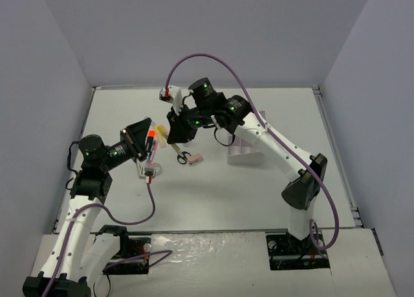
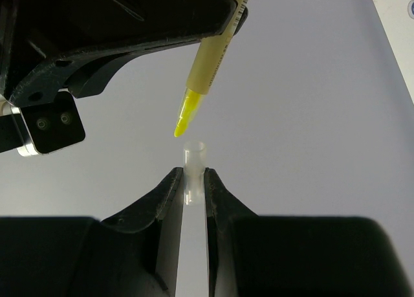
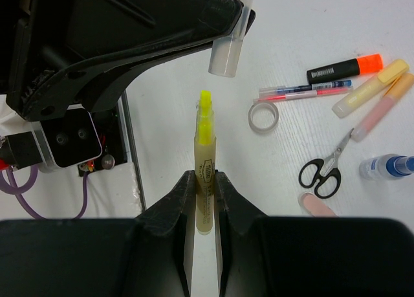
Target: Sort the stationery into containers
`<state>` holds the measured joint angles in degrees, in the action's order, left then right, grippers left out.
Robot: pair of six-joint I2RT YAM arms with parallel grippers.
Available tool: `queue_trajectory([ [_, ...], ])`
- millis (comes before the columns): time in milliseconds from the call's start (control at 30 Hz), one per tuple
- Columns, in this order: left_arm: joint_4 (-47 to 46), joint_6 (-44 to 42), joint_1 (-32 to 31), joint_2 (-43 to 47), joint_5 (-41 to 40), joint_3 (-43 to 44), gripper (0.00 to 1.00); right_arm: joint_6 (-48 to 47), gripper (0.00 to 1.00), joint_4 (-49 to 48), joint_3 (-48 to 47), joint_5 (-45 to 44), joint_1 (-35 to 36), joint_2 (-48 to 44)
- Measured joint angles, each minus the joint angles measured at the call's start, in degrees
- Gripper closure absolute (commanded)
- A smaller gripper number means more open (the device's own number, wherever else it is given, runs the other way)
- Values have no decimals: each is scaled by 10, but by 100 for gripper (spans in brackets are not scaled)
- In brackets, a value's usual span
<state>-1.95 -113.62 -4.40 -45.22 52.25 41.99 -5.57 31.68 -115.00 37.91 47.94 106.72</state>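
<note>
The left gripper (image 2: 194, 179) is closed almost fully, its two fingers pinching a small clear cap (image 2: 194, 156) that sticks out past the fingertips. The right gripper (image 3: 206, 180) is closed just as narrowly around the barrel of a yellow highlighter (image 3: 205, 148), whose bare tip points out at the cap. The two are near each other and roughly in line, with a gap between tip and cap. Both grippers meet above the bench a little left of its middle, toward the far edge. Below them on the white surface lies the rest of the stationery: a clear tape ring (image 3: 263, 116), two thin pens (image 3: 304, 90), an orange highlighter (image 3: 346, 67), a pale yellow highlighter (image 3: 370, 85) and a pink highlighter (image 3: 383, 106) side by side, black-handled scissors (image 3: 321, 174), a pink eraser (image 3: 317, 206) just beside the scissors' handles, and a blue-capped bottle (image 3: 387, 165). The white organiser tray (image 1: 244, 153) sits right of the bench's centre, partly hidden under the right arm.
</note>
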Motion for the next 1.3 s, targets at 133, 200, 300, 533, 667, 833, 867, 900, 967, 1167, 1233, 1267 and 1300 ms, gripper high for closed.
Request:
queue_trajectory([
  [133, 0, 0, -3, -1, -3, 2, 100, 1, 100, 0, 0, 1, 0, 0],
  [200, 0, 0, -7, -1, -5, 2, 100, 1, 100, 0, 0, 1, 0, 0],
  [300, 1, 0, -14, 0, -9, 2, 100, 2, 100, 0, 0, 1, 0, 0],
  [533, 1, 0, -35, 1, -28, 2, 100, 6, 100, 1, 0, 1, 2, 0],
  [667, 1, 0, -43, 1, -34, 2, 100, 8, 100, 0, 0, 1, 2, 0],
  [833, 2, 0, -43, 2, -39, 2, 100, 8, 100, 0, 1, 1, 2, 0],
  [867, 2, 0, -43, 3, -40, 2, 100, 8, 100, 0, 1, 1, 2, 0],
  [900, 2, 0, -43, 3, -42, 2, 100, 8, 100, 0, 2, 1, 1, 0],
  [967, 2, 0, -43, 4, -44, 2, 100, 8, 100, -1, 6, 1, 1, 0],
  [1167, 2, 0, -43, 5, -48, 2, 100, 8, 100, -1, 18, 1, 1, 0],
  [1233, 2, 0, -43, 5, -48, 2, 100, 8, 100, -2, 18, 1, 1, 0],
  [1267, 2, 0, -43, 6, -48, 2, 100, 8, 100, -2, 18, 1, 0, 0],
  [1300, 2, 0, -43, 6, -48, 2, 100, 8, 100, -2, 18, 1, 0, 0],
])
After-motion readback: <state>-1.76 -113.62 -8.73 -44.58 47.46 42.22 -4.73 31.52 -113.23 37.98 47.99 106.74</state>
